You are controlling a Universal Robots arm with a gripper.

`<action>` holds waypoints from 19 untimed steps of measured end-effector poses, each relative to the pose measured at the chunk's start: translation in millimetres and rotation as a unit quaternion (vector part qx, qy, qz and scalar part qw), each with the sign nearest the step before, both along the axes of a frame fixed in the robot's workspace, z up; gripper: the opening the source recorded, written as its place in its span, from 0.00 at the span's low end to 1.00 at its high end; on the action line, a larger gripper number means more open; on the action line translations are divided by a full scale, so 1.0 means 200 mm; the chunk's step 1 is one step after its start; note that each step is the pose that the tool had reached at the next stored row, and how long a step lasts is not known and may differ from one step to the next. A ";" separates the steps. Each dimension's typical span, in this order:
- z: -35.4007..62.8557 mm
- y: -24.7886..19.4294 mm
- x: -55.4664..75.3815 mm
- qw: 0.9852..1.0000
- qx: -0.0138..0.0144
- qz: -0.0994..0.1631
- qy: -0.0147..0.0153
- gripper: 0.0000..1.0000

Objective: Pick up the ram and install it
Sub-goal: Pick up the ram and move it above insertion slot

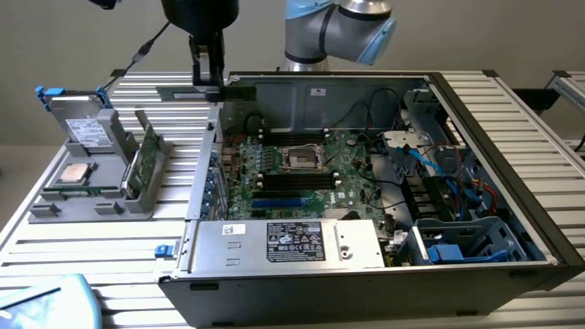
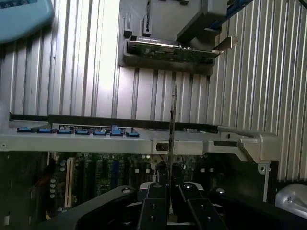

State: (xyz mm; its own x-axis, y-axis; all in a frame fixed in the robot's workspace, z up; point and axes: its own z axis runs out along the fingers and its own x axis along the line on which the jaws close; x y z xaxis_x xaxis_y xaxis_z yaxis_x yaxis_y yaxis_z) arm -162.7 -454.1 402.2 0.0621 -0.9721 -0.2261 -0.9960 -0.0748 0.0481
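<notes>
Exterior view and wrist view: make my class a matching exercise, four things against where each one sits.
1 ram
2 green card
3 silver labelled box
4 square chip

A upright in the grey holder
B held in the tool
C inside the case
D flat on the grey holder

Pairs: 1-B, 2-A, 3-C, 4-D

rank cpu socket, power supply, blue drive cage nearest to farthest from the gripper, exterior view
From the gripper, holding the ram:
1. cpu socket, mid motherboard
2. power supply, along the case's near wall
3. blue drive cage, the exterior view's lower right
</notes>
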 end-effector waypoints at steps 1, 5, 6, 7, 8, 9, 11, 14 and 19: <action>0.002 0.000 0.02 1.000 0.001 0.000 0.000 0.14; 0.007 0.000 0.12 1.000 0.005 0.000 0.000 0.14; 0.007 0.000 0.14 1.000 0.006 0.000 0.000 0.14; 0.007 0.000 0.16 1.000 0.007 0.000 0.000 0.14; 0.007 0.000 0.18 1.000 0.008 0.000 0.000 0.14; 0.007 0.000 0.20 1.000 0.009 0.000 0.000 0.14; 0.007 0.000 0.25 1.000 0.010 0.000 0.000 0.14; 0.006 0.000 0.32 1.000 0.011 0.000 0.000 0.14; -0.010 0.004 0.43 1.000 0.011 0.000 0.000 0.14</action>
State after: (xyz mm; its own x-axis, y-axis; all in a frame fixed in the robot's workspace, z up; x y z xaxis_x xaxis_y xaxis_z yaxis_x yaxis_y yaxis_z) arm -76.2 -453.3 400.2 0.0623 -0.9667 -0.2480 -0.9960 -0.0761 0.0464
